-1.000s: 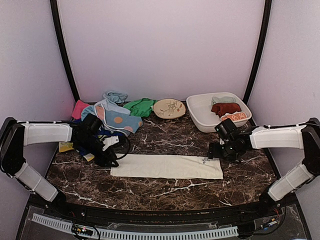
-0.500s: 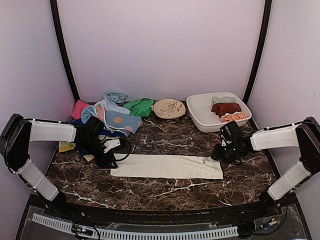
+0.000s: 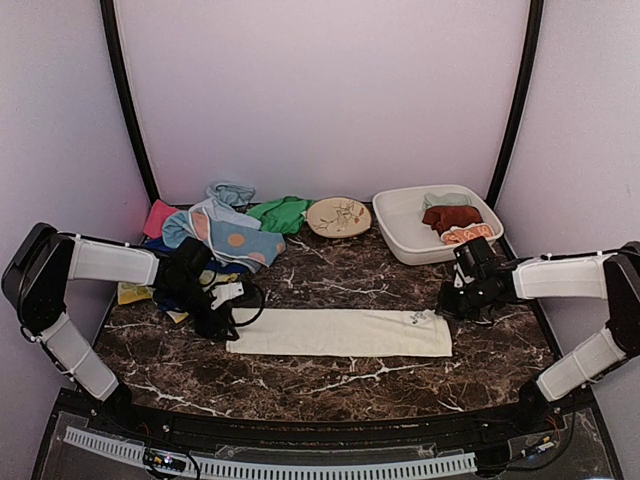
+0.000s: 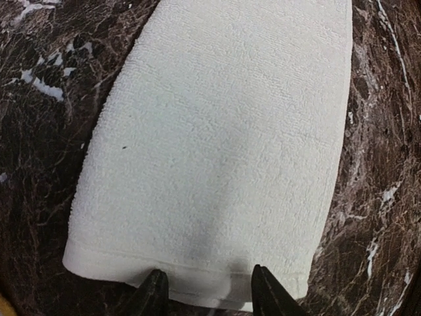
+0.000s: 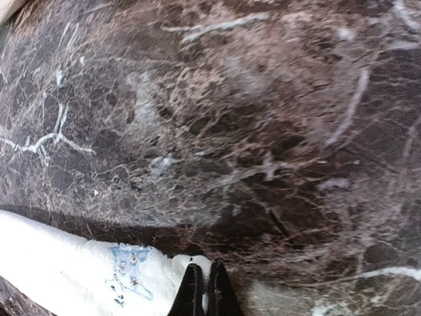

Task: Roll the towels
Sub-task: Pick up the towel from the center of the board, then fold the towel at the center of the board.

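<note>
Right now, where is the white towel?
In the top view the white towel lies flat at the front centre of the table, between the left gripper at its left end and the right gripper at its far right corner.

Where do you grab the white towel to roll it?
Probably by its left short end, coming in from the left. The towel lies flat in a long strip, so the hem lifts and rolls along its length; the left gripper sits at that edge.

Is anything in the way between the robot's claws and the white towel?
No, nothing visible. The left gripper, open, sits at the left end of the white towel, and the right gripper is pinched shut on its right corner.
</note>
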